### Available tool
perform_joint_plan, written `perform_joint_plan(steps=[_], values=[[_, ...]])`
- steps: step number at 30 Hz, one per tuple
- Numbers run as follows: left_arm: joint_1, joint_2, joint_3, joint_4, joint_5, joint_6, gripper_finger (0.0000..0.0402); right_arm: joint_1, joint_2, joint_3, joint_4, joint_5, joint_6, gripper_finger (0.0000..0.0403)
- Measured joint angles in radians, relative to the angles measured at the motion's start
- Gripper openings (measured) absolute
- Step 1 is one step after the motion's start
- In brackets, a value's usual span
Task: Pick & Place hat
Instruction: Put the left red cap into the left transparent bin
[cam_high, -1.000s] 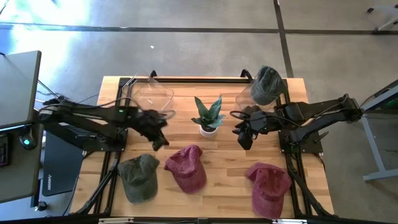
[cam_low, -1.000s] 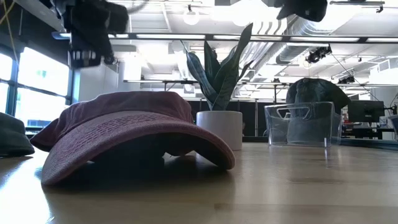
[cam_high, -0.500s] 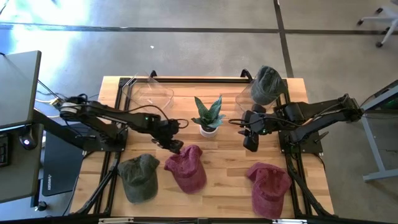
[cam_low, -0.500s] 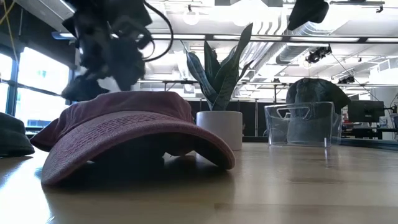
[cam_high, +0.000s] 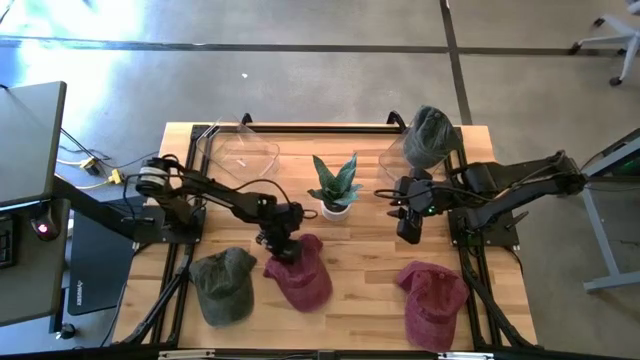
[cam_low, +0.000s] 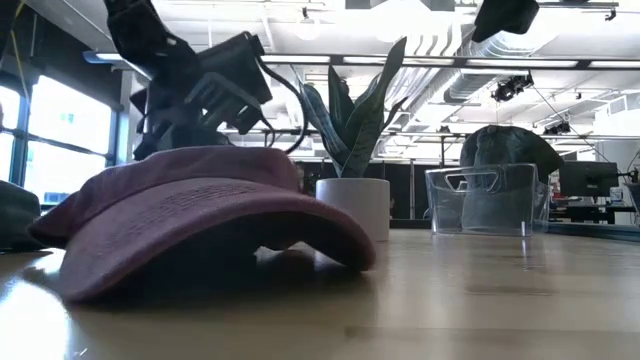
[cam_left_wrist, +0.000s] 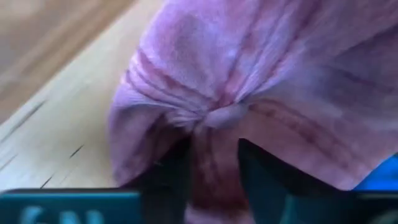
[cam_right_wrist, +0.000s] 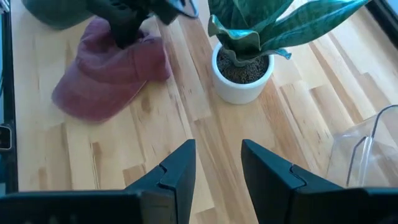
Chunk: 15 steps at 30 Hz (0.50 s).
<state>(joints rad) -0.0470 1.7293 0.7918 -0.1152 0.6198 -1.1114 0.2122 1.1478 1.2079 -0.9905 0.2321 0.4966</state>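
Left gripper (cam_high: 282, 243): pressing down on the crown of the middle red hat (cam_high: 300, 272), fingers (cam_left_wrist: 166, 177) still apart and closing around a bunch of cloth, not yet pinching the hat
Middle red hat: lying on the worktop (cam_high: 360, 300) near the front, between the green hat (cam_high: 223, 285) and the other red hat (cam_high: 433, 300); in the low view its brim is resting on the wood, not yet lifted
Right gripper (cam_high: 409, 225): hanging over bare wood beside the potted plant (cam_high: 335, 185), fingers (cam_right_wrist: 177, 171) standing apart and holding nothing
Done so far: one green hat (cam_high: 430, 135) is already sitting on the clear bin (cam_high: 405, 155) at the back right, by the look of it; the clear bin at the back left (cam_high: 245, 150) is showing nothing inside
Left to do: judging from this, the lift and carry of the red hat are ahead, and two more hats are waiting on the wood
Hard to make out: how deep the pinch will go, since cloth is covering the fingertips; the front red hat is partly cut off by the frame rail; I cannot tell which bin is meant for this hat
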Motion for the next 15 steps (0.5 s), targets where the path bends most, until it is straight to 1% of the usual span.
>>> perform_joint_plan(steps=[3, 4, 5, 7, 9, 11, 13, 15], values=[[-0.018, -0.001, 0.001, 0.032, 0.033, 0.048, 0.0036, 0.014, -0.006, 0.000, 0.000, 0.004, 0.000, 0.0124], [-0.024, -0.001, 0.001, 0.037, 0.034, 0.055, 0.0018, 0.018, -0.006, 0.000, 0.000, 0.007, 0.000, 0.0124], [-0.028, -0.001, 0.001, 0.035, 0.034, 0.056, 0.0011, 0.024, -0.006, 0.000, -0.001, 0.014, 0.000, 0.0124], [-0.027, -0.001, 0.000, 0.051, 0.043, 0.035, 0.0015, 0.036, -0.006, 0.000, 0.000, 0.034, 0.001, 0.0124], [-0.026, -0.023, 0.000, 0.061, 0.045, 0.008, 0.0009, 0.046, -0.006, 0.000, 0.001, 0.057, 0.000, 0.0124], [-0.025, -0.080, 0.000, 0.060, 0.040, -0.002, 0.0003, 0.054, -0.006, 0.000, -0.003, 0.071, 0.000, 0.0124], [-0.026, -0.131, 0.010, 0.059, 0.006, -0.017, 0.0004, 0.061, -0.006, 0.000, -0.016, 0.080, 0.000, 0.0124], [-0.026, -0.189, 0.020, -0.003, -0.038, -0.023, 0.0002, 0.066, -0.006, 0.000, -0.027, 0.091, 0.000, 0.0124]])
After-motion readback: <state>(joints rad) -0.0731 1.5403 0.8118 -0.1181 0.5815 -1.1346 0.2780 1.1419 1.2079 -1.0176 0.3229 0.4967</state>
